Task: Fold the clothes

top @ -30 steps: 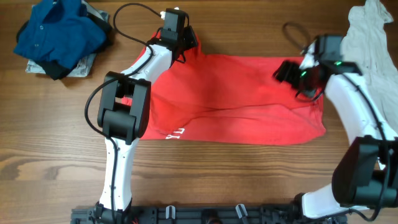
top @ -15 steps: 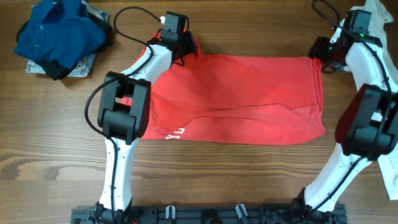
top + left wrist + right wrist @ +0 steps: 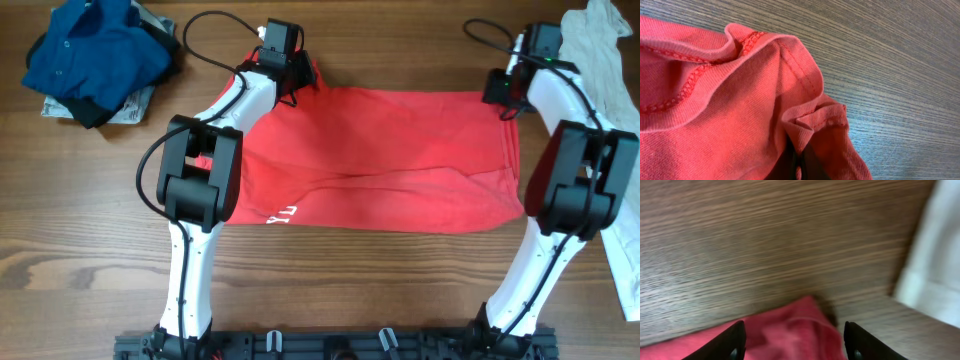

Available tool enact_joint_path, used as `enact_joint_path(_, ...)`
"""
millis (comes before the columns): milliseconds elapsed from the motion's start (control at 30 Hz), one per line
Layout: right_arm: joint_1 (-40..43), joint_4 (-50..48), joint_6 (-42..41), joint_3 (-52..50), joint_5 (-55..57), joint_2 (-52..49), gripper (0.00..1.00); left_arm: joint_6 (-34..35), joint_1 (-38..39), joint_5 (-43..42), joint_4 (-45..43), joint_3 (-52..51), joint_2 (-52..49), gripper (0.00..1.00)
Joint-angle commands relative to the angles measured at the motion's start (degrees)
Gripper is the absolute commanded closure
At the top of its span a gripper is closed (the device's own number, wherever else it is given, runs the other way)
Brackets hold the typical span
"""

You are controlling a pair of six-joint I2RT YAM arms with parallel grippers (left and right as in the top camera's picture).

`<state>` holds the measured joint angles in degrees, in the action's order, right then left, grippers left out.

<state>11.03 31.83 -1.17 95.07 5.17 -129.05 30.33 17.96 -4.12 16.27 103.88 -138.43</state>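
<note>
**Red T-shirt [image 3: 380, 160] flat on table [image 3: 400, 290]**

Hides most white lettering [image 3: 283, 213] at near-left edge; far-left corner buried under left gripper [image 3: 300, 76], clamped on it. Runs lengthwise left to right. Far-right corner blurred between right gripper's [image 3: 792, 330] parted fingers.

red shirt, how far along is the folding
Done: the red T-shirt lies flat as a wide rectangle, possibly folded over once already. In hand: the left gripper is shut on its far left corner, and the right gripper hangs open astride the far right corner, not yet pinching. Left: the next fold, plus the white garment, unfolded.
</note>
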Motion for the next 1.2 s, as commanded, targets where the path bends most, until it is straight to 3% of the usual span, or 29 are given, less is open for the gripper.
enact_joint_path(0, -0.72, -0.28, -0.55, 0.59, 3.45, -1.9, 0.4, -0.09, 0.31, 0.94, 0.52, 0.92, -0.9, 0.96)
enact_joint_path(67, -0.68, -0.28, -0.48, 0.59, 3.5, -2.03, 0.47, -0.09, 0.31, 0.96, 0.74, 0.92, -0.9, 0.96)
enact_joint_path(167, -0.68, -0.28, -0.79, 0.59, 3.78, -2.03, 0.68, -0.09, 0.31, 0.94, 0.74, 0.92, -0.9, 0.96)
enact_joint_path(233, -0.68, 0.02, -3.56, 0.59, 7.28, -2.03, 0.88, -0.09, 0.31, 0.96, 1.18, 0.92, -0.9, 0.96)
enact_joint_path(300, -0.68, 1.25, -4.46, 0.61, 7.34, -1.97, 0.96, -0.13, 0.31, 0.96, 1.4, 0.92, -0.74, 0.96)
enact_joint_path(367, -0.66, 2.08, -7.5, 0.61, 7.28, -1.84, 0.96, -3.13, 0.15, -0.35, 3.21, 0.94, 0.35, 0.96)
enact_joint_path(667, -0.5, 6.78, -20.15, 0.61, 2.27, 3.56, 0.96, -2.97, 0.15, -0.28, 18.75, 0.94, 12.68, 0.96)
enact_joint_path(900, -0.5, 12.68, -24.59, 0.61, 1.88, 6.8, 0.96, -2.84, 0.15, 3.78, 30.16, 0.94, 16.52, 0.96)
enact_joint_path(1000, -0.46, 16.9, -29.05, 0.61, 1.9, 6.8, 0.96, 6.01, -1.16, 10.67, 38.45, 0.92, 16.65, 0.96)
enact_joint_path(1167, -0.15, 19.69, -32.0, 0.61, 1.84, 8.26, 0.96, 6.16, -5.29, 10.69, 45.86, 0.92, 16.65, 0.96)
